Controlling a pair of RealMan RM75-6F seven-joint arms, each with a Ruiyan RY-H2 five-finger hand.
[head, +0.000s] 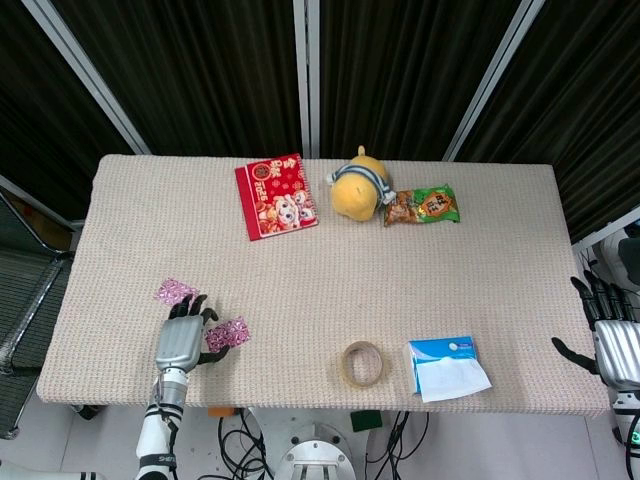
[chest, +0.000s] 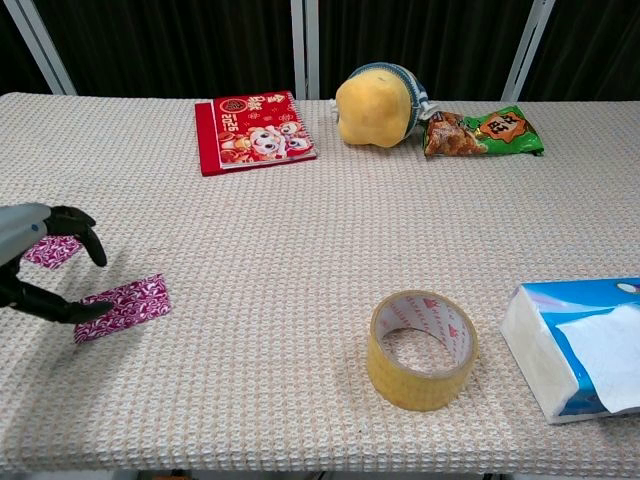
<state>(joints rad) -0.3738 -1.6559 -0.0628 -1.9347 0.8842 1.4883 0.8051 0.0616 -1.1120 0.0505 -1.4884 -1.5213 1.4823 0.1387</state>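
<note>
Magenta foil marks the thing in hand: a small patterned sachet (chest: 124, 307) lies flat on the woven tabletop (chest: 300, 260) at the near left. The left hand (chest: 35, 270) stands over its left end with fingers (chest: 88, 240) spread and arched above the packet; the thumb tip rests at or just on the packet's near edge, and nothing is pinched or lifted. In the head view the same left hand (head: 182, 340) sits palm down, the sachet (head: 226, 334) just beside its fingertips. A second magenta sachet (chest: 50, 249) lies just behind the hand, apart from the first.

As a judgement, the step in hand is the withdrawal after releasing the nearer sachet, with contact at most light. The next move calls for the hand to lift away, leaving the sachet on the table; the packet is thin and flat.

At the near right a roll of yellow tape (chest: 421, 349) lies flat, and a blue tissue pack (chest: 580, 345) lies beside it. The right hand (head: 612, 340) hangs off the tabletop's right edge, fingers apart and holding nothing.

Along the far edge lie a red booklet (chest: 254, 130), a yellow plush toy (chest: 374, 105) and a green snack bag (chest: 483, 132).
</note>
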